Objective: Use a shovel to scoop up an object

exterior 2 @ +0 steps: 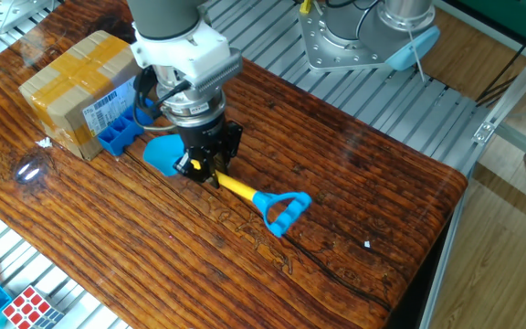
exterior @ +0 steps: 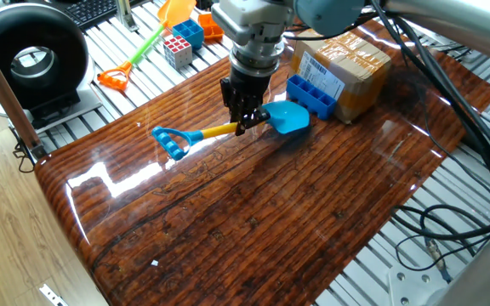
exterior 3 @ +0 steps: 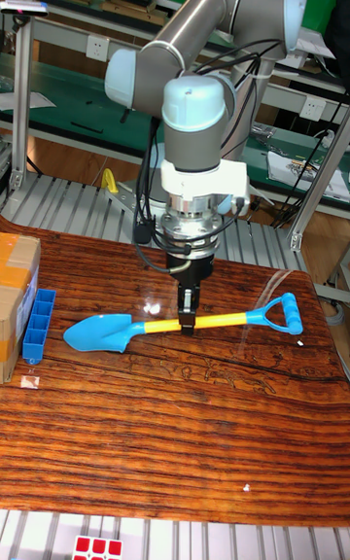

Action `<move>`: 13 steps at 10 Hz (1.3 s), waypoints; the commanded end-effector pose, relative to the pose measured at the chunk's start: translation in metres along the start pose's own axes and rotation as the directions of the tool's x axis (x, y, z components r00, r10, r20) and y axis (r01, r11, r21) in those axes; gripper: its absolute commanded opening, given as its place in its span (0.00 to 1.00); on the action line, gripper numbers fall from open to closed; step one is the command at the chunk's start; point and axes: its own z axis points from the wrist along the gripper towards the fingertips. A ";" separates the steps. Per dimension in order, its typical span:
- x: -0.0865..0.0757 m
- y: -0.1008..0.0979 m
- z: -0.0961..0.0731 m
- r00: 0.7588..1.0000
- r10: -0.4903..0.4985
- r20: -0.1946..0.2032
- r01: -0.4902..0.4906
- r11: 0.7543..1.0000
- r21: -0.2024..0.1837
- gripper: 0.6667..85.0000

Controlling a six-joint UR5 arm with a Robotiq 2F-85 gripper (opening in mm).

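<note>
My gripper (exterior: 245, 121) (exterior 2: 199, 169) (exterior 3: 187, 319) points straight down and is shut on the yellow shaft of the shovel (exterior: 219, 130) (exterior 2: 237, 188) (exterior 3: 222, 323). The shovel lies about level, low over the wooden table. Its light blue blade (exterior: 290, 116) (exterior 2: 161, 153) (exterior 3: 97, 333) points at the object, a dark blue tray with open compartments. A small gap separates blade and tray. The blue D-handle (exterior: 170, 142) (exterior 2: 284, 212) (exterior 3: 279, 311) sticks out on the other side of the gripper.
A brown cardboard box (exterior: 347, 64) (exterior 2: 73, 87) stands right behind the tray. Off the wooden top, on the slatted bench, lie an orange-and-green toy shovel (exterior: 151, 38), a puzzle cube (exterior: 177, 51) (exterior 2: 30, 306) and blue bins (exterior: 190, 32). A black round device (exterior: 28, 59) sits at far left.
</note>
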 end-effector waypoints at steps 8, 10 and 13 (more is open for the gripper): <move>0.033 -0.003 -0.006 0.996 -0.069 0.059 0.070 0.997 -0.013 0.00; 0.041 -0.004 -0.003 0.995 -0.075 0.059 0.076 0.997 -0.014 0.00; 0.061 -0.006 -0.001 0.996 -0.081 0.041 0.082 0.996 -0.023 0.00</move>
